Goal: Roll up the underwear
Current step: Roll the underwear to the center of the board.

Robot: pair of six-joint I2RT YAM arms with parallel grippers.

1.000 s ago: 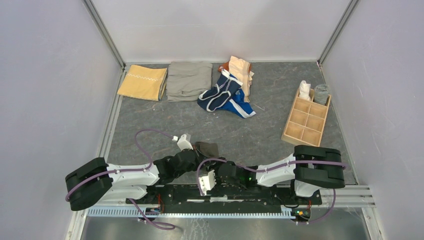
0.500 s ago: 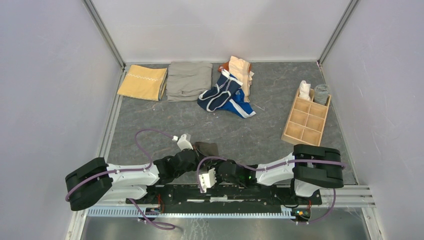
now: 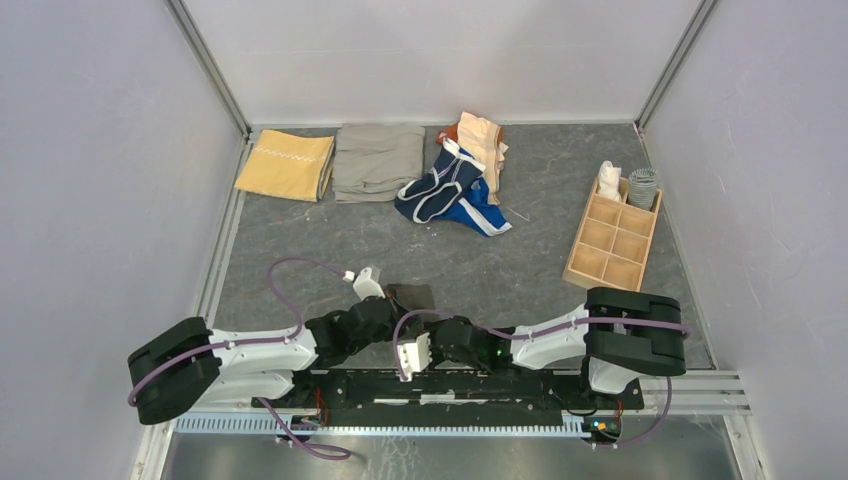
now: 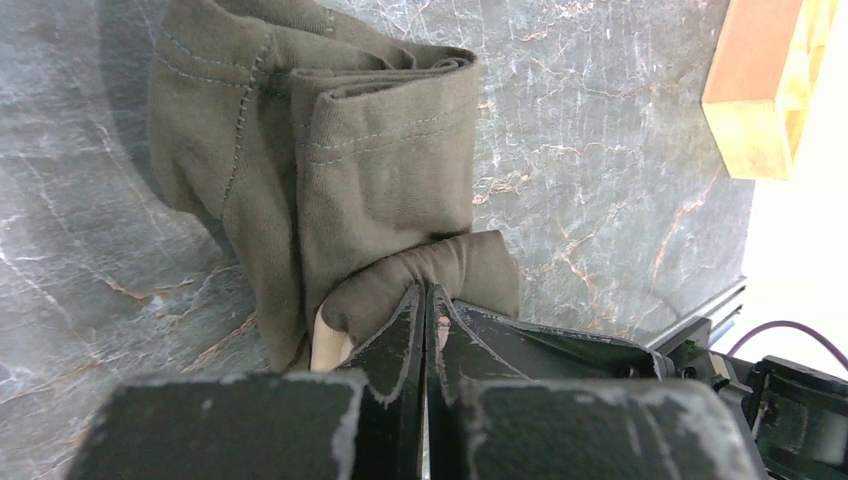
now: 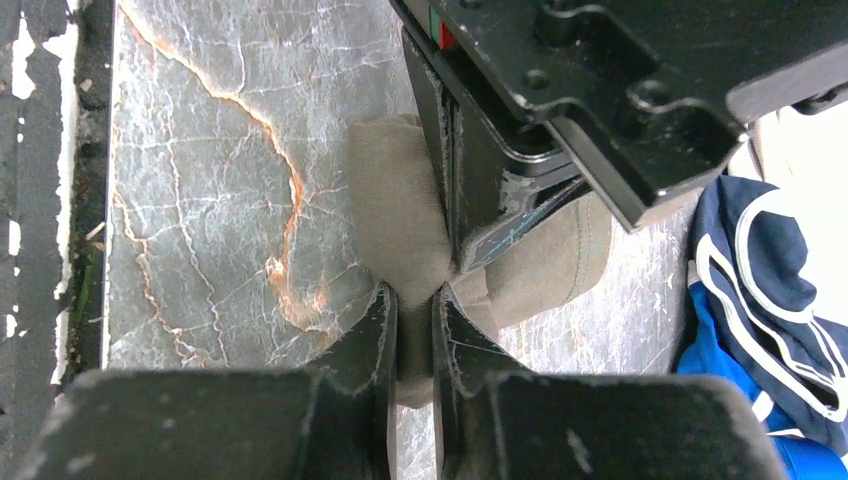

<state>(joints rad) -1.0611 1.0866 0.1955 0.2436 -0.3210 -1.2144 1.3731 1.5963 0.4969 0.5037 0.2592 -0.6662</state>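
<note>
You had the dark grey-brown briefs [image 3: 412, 296] at the near middle of the table [image 3: 520, 270], just ahead of both wrists. Seen from the left wrist, the folded strip [image 4: 380, 190] ran lengthwise straight away from the fingers, its stitched hems at the far end. From above it was too small to read an axis.

Your left gripper [image 4: 424, 300] was pressed together with a bulge of cloth pinched at its tips. Your right gripper [image 5: 415, 300] was clamped on another fold of the same briefs [image 5: 395, 220], cloth filling the narrow gap between its fingers.

The table was dark grey marbled stone with pale and rust veins, boxed in by plain pale walls [image 3: 110, 150] and metal posts [image 3: 210, 65]. Along the back lay a folded mustard-yellow cloth [image 3: 285, 165], a folded grey-khaki cloth [image 3: 378, 160], then navy briefs [image 3: 440, 185] with white trim, a bright blue piece [image 3: 478, 215] and a peach piece [image 3: 482, 140] in one heap. At the right stood a wooden divider tray [image 3: 585, 275] with a white roll [image 3: 608, 180] and a grey roll [image 3: 643, 187] in its far compartments.

The held briefs were soft knit, folded in several layers, with a tan edge showing by the left fingers.
</note>
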